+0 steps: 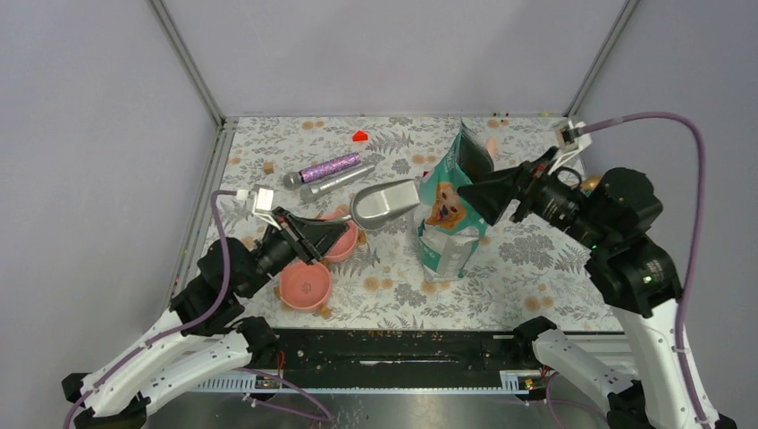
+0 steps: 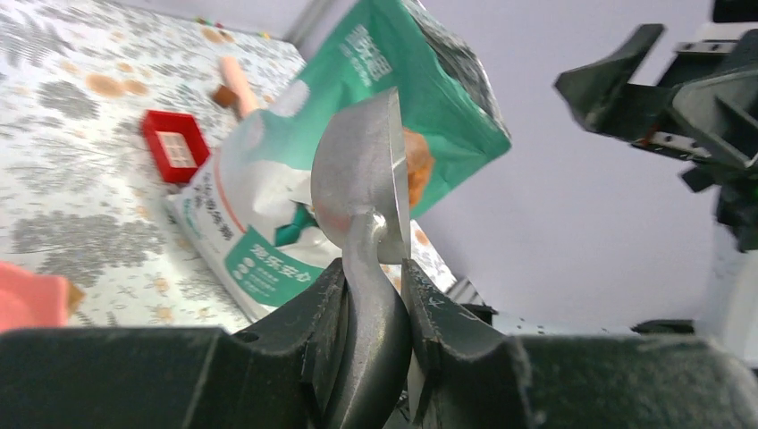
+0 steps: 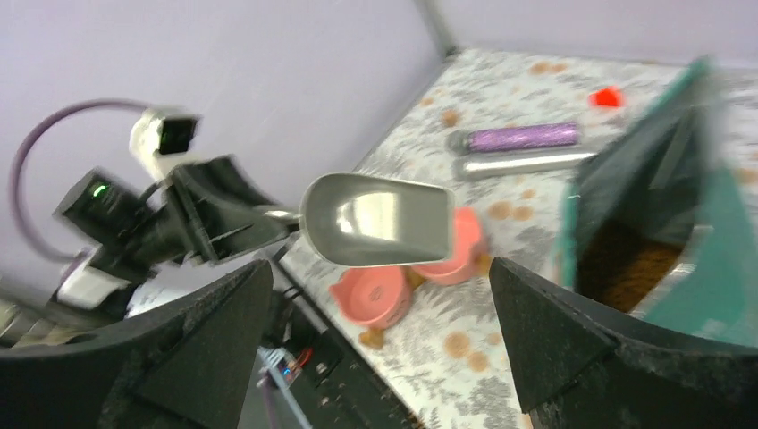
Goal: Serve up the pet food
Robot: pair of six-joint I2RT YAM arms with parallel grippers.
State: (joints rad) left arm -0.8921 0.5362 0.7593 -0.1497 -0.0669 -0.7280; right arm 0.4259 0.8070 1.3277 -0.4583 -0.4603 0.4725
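Scoop [image 3: 375, 219] — polished metal (mirror-bright); pouch [image 1: 447, 228] glossy creased film; bowl [image 1: 306, 284] probably matt plastic.

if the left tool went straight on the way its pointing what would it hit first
Most likely the pouch. The left tool is shut on the handle of the scoop, and the scoop's bowl leads straight at the standing pouch's side. The gap between them is hard to judge.

The pouch [image 2: 265, 270] bears white Chinese characters, seemingly illegible here.

Bright, diffuse light, faint shadows; glare on the metal scoop [image 3: 375, 219]; motion blur across right wrist view.
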